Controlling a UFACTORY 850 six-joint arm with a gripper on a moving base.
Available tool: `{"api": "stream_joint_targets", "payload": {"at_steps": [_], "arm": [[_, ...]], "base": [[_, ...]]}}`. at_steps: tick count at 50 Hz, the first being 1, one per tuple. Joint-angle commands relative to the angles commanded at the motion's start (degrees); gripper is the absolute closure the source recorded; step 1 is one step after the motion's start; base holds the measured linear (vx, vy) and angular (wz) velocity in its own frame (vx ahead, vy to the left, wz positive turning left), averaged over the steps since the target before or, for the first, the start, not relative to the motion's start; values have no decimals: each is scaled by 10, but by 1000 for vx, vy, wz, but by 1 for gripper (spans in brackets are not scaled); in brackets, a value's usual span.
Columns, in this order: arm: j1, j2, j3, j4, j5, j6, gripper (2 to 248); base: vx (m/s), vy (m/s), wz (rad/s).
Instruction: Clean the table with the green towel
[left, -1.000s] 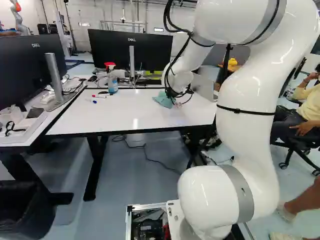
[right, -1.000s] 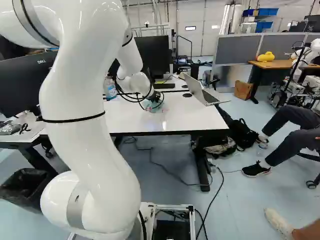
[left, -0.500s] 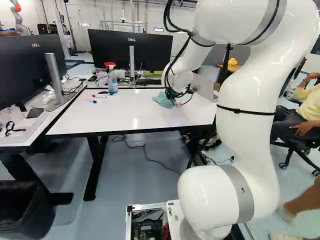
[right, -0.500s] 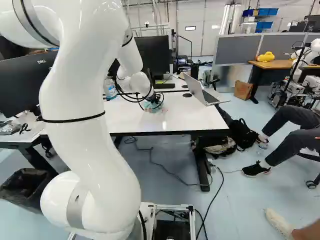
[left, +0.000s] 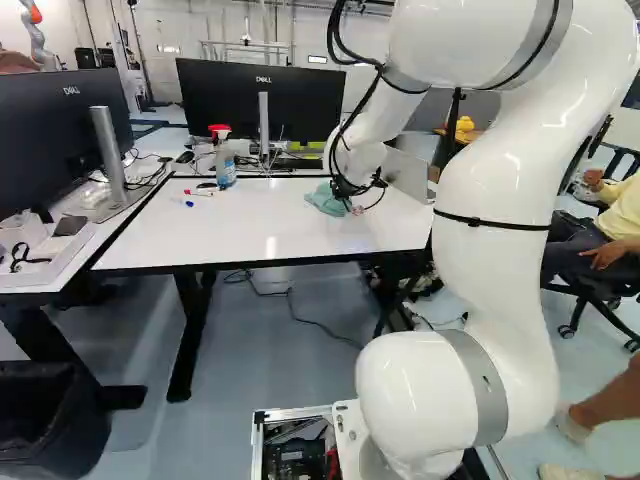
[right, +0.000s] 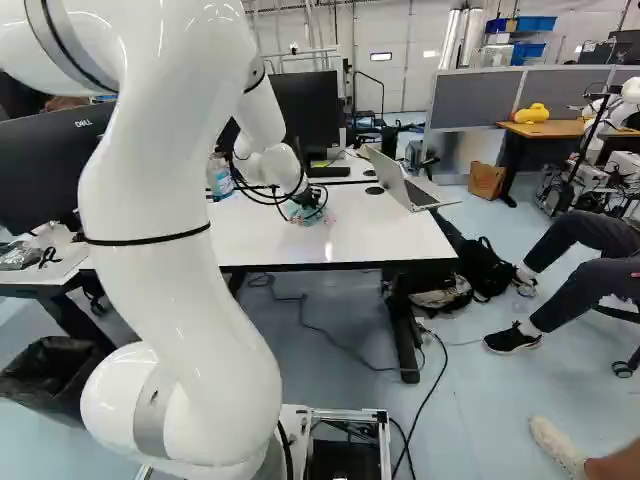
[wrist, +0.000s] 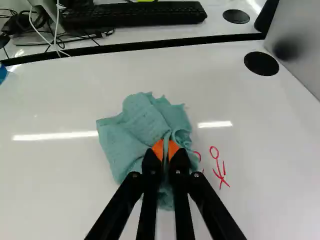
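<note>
Green towel (wrist: 132, 135) lies bunched on the white table (left: 200, 235); the gripper (left: 347, 187) pinches a fold between its orange pads (wrist: 158, 149); beside it, the wrist view shows red drawn marks (wrist: 218, 167), probably the faint smudge in the left base view, which alone shows the red marker (left: 199, 192).

From behind the arm (left: 500, 300), both base views share the desk (left: 200, 235)'s near edge ahead; the wrist view looks closely down.

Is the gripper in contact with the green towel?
Touching: the wrist view shows the gripper closed on the green towel, a fold pinched between its orange pads.
</note>
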Motion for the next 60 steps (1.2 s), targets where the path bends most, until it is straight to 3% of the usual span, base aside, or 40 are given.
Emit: {"api": "stream_joint_targets", "payload": {"at_steps": [60], "arm": [[0,-2,-2,0,-26,0,217]], "base": [[0,0,0]]}}
